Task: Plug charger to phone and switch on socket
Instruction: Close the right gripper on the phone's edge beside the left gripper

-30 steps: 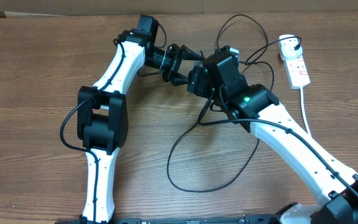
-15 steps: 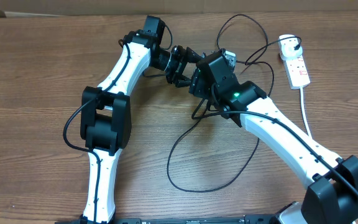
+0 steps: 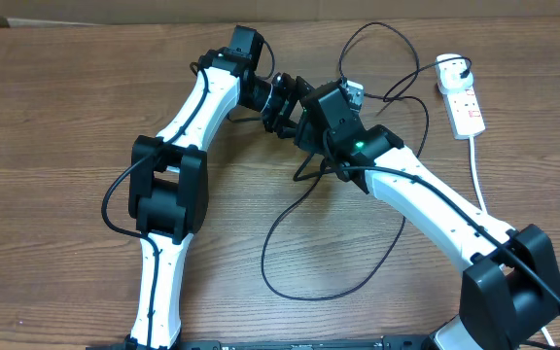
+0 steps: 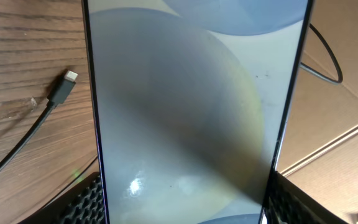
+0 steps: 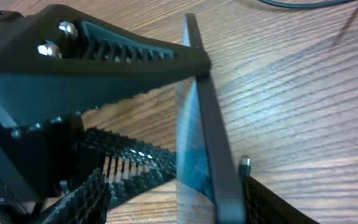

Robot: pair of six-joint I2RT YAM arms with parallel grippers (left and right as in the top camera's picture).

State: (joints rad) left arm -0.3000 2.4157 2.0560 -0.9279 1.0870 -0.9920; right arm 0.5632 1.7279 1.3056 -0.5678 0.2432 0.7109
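The phone (image 4: 185,106) fills the left wrist view, its pale screen facing the camera. My left gripper (image 4: 185,186) is shut on its two long edges. In the right wrist view the phone (image 5: 207,137) stands edge-on, raised above the wood. My right gripper (image 5: 173,186) is open around its lower end, one finger (image 5: 79,199) well clear on the left. The charger's connector tip (image 4: 70,78) lies on the table beside the phone, and its cable (image 3: 333,292) loops across the table. The socket (image 3: 465,105) lies at the far right with the plug (image 3: 452,68) in it. Overhead, both grippers (image 3: 295,102) meet and hide the phone.
The thick white cord (image 3: 479,175) runs from the socket toward the front right. A cardboard wall (image 3: 261,8) lines the table's far edge. The black cable crosses under my right arm (image 3: 426,209).
My right gripper has moved left onto the phone held by the left gripper, and its jaws have narrowed. The left arm has shifted slightly toward it, still gripping the phone.
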